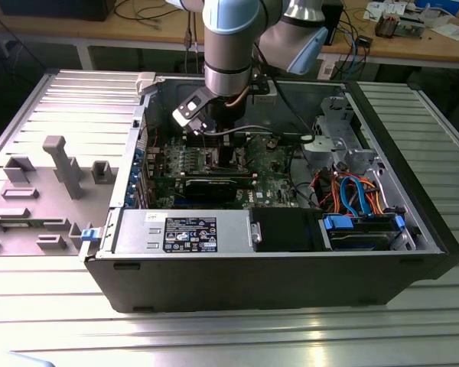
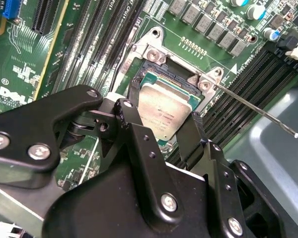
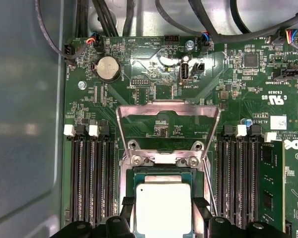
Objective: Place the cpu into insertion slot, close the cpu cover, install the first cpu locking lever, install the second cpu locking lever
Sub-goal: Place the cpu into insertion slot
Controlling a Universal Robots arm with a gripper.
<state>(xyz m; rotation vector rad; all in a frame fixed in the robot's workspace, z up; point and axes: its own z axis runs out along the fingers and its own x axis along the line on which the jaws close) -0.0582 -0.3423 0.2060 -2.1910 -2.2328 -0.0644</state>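
The cpu, a square chip with a dull silver top, sits in or just above the insertion slot on the green motherboard. My gripper straddles it, and the black fingertips look pressed against two opposite sides of the chip. The cpu cover, a silvery frame with a large window, stands flipped up and open beyond the slot. A thin locking lever juts out unlatched beside the slot. In the exterior view the gripper reaches down into the computer case.
Long black memory slots run along both sides of the slot. The open computer case holds a power supply, a drive cage and bundled cables. A grey fixture stands at the exterior view's left.
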